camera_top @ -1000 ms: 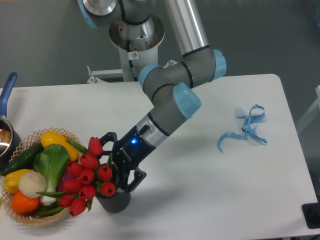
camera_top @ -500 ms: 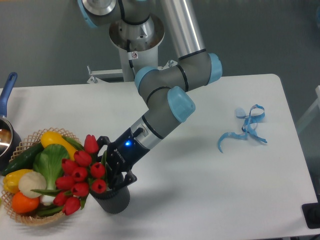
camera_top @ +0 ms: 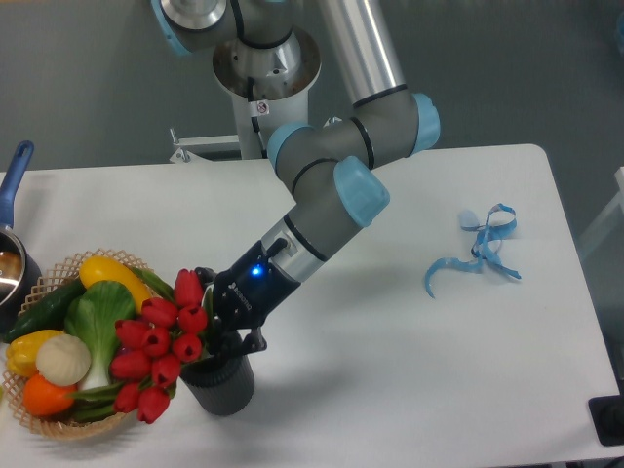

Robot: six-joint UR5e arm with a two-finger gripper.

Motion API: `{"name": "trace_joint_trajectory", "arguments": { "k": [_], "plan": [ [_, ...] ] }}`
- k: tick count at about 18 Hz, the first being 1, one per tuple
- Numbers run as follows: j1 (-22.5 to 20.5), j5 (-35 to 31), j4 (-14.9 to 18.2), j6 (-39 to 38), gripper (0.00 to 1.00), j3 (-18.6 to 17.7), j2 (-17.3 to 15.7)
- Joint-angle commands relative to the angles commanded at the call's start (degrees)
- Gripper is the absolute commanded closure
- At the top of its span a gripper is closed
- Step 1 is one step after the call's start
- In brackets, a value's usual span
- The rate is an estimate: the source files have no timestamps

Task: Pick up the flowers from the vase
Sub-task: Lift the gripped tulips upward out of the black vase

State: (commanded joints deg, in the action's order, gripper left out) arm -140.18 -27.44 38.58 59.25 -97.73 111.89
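This looks like a robotics lab set up as a mock kitchen. A grey-and-blue industrial arm stands on a metal pedestal at 12 o'clock, behind a plain white counter against a bare grey wall. Household props sit at 9 o'clock: a wicker basket of vegetables and a blue-handled pot. A blue ribbon lies at 3 o'clock.

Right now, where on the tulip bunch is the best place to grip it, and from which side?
Grip the flowers low on the gathered stems, just above the vase mouth, coming from the right as the pincer does. The buds lean left toward the basket, so the stems are exposed there and glossy heads stay uncrushed.
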Motion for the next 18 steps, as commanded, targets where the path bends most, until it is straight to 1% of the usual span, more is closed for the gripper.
{"name": "trace_joint_trajectory", "arguments": {
  "k": [2, 4, 7, 10, 13, 18],
  "plan": [
    [-0.97, 2.9, 0.0, -2.11, 1.0, 0.09, -1.23],
    [-2.28, 4.67, 0.0, -2.38, 1.0, 0.61, -1.85],
    [-3.16, 6.51, 0.0, -3.34, 1.0, 3.5, -1.85],
    [-4.57, 10.02, 0.0, -8.0, 1.0, 7.37, -1.76],
    [-5.72, 12.93, 0.09, -10.9, 1.0, 9.66, -1.5],
    [-6.33, 13.9, 0.09, -12.4, 1.0, 10.02, -1.59]
  ]
}}
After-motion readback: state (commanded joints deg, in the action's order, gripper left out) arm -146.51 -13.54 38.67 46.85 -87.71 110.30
